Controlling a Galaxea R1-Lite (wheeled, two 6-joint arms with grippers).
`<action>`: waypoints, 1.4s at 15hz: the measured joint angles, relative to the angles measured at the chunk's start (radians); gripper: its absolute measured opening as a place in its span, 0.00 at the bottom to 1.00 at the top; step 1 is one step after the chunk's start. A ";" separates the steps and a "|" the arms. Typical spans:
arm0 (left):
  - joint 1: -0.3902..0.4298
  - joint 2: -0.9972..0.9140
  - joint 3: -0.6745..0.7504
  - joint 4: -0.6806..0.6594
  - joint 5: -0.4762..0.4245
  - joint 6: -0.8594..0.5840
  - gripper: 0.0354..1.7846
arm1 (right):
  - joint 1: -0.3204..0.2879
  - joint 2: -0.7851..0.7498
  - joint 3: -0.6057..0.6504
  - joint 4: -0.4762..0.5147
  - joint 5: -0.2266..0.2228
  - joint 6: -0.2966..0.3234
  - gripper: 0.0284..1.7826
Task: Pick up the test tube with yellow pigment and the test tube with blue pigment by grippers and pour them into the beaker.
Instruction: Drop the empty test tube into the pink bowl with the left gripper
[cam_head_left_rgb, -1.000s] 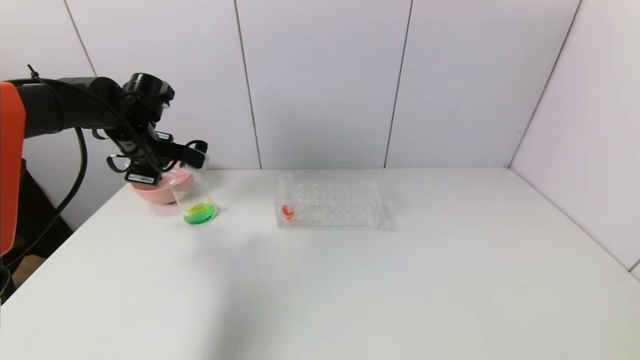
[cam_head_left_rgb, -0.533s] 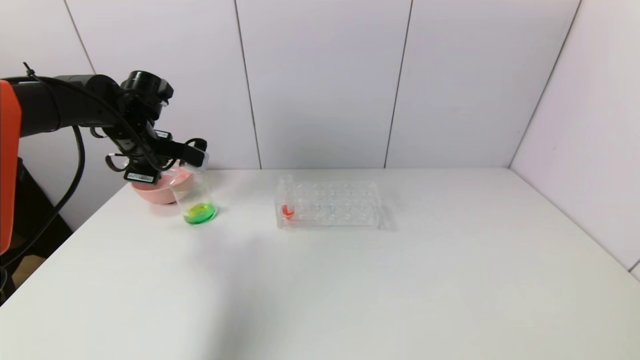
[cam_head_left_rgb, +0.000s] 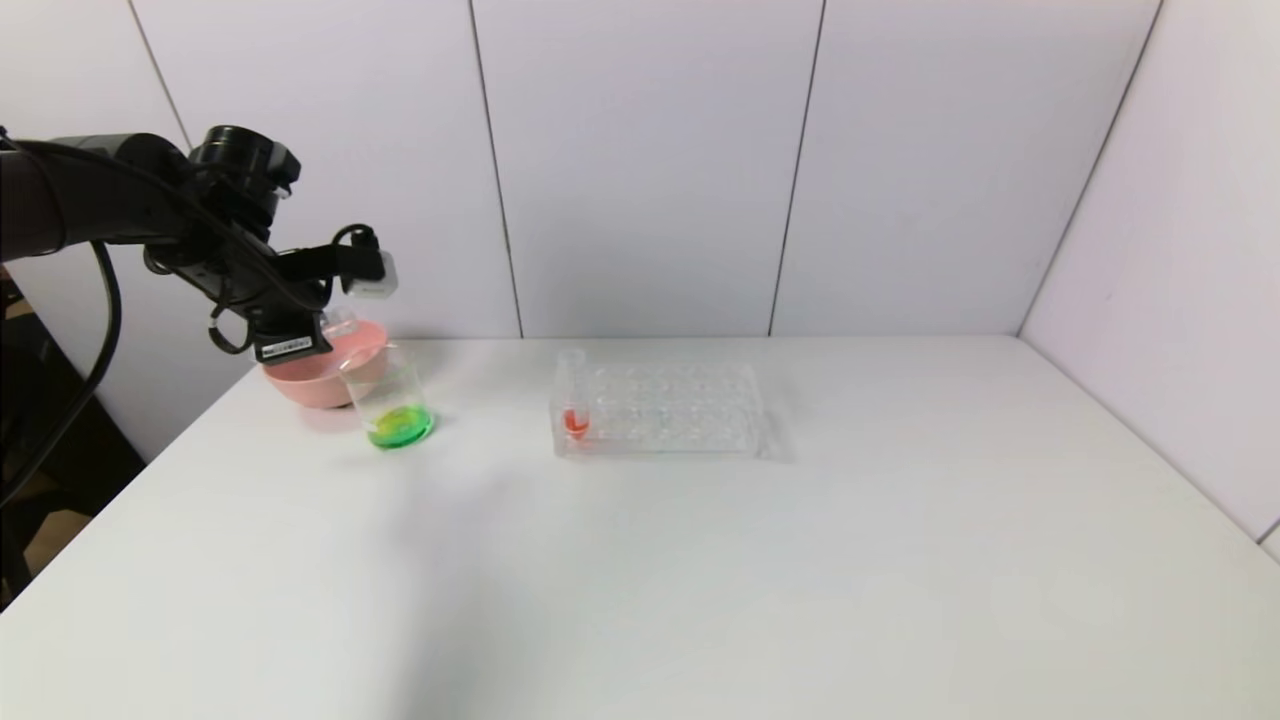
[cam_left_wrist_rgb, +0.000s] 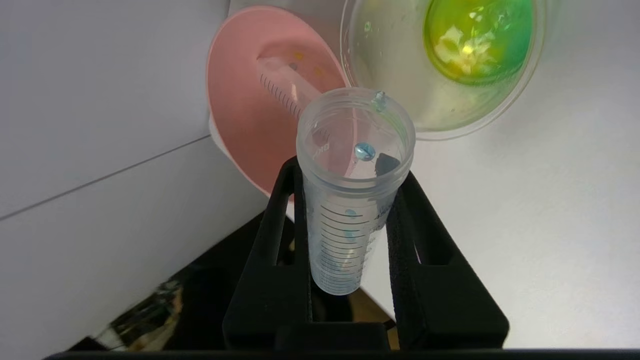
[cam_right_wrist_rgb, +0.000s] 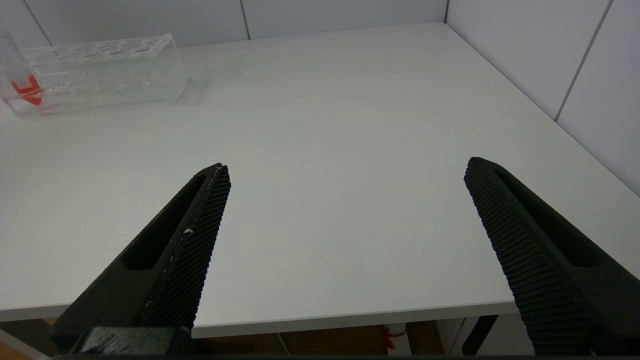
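- Left gripper (cam_left_wrist_rgb: 350, 210) hangs above the pink bowl (cam_head_left_rgb: 300, 378), fingers (cam_left_wrist_rgb: 280, 240) grasping the blue tube (cam_left_wrist_rgb: 350, 200), nearly emptied.
- Beaker (cam_head_left_rgb: 390, 400) beside the bowl holds green liquid.
- Yellow tube (cam_left_wrist_rgb: 287, 90) lies in the bowl.
- Right gripper (cam_right_wrist_rgb: 345, 200): released, far from the bowl.

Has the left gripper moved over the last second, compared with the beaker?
Yes. The left gripper, shut on the emptied blue-pigment test tube, has turned, but its fingers stay at nearly the same spot, beside the clear cylindrical beaker and over the pink bowl.
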 joint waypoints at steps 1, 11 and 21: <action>0.010 -0.004 0.000 -0.004 -0.076 -0.105 0.24 | 0.000 0.000 0.000 0.000 0.000 0.000 0.96; 0.143 -0.054 0.191 -0.603 -0.350 -0.884 0.24 | 0.000 0.000 0.000 0.000 0.000 0.000 0.96; 0.203 -0.030 0.363 -0.792 -0.352 -1.001 0.24 | 0.000 0.000 0.000 0.000 0.000 0.000 0.96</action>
